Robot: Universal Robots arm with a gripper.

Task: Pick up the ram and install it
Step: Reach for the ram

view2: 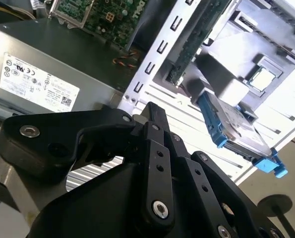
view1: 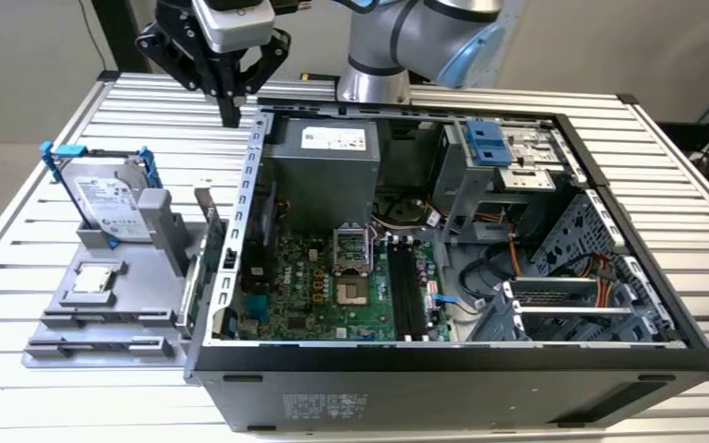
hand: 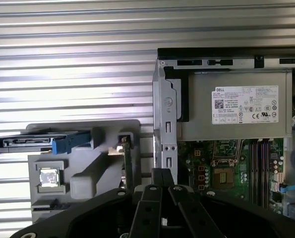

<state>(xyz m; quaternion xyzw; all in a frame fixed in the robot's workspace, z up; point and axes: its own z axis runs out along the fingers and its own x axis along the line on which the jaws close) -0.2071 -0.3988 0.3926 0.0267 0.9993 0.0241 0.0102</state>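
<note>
In the exterior view the open computer case (view1: 453,388) takes the middle, and the grey holder (view1: 96,328) lies at nine o'clock from it. The gripper (view1: 229,113) hangs at eleven o'clock, its fingers closed together and empty. The ram (hand: 128,166) stands on edge in the holder, just beside the case wall. I judge the risk is there: an opened finger may strike that wall, or grip the thin board crooked.

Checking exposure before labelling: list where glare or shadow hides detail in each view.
Exterior view: even light, though the inside of the case is shaded. Second wrist view: glare washes out the table beyond the hard drive. First wrist view: bright bands across the table; the tool reads as flat black.
</note>
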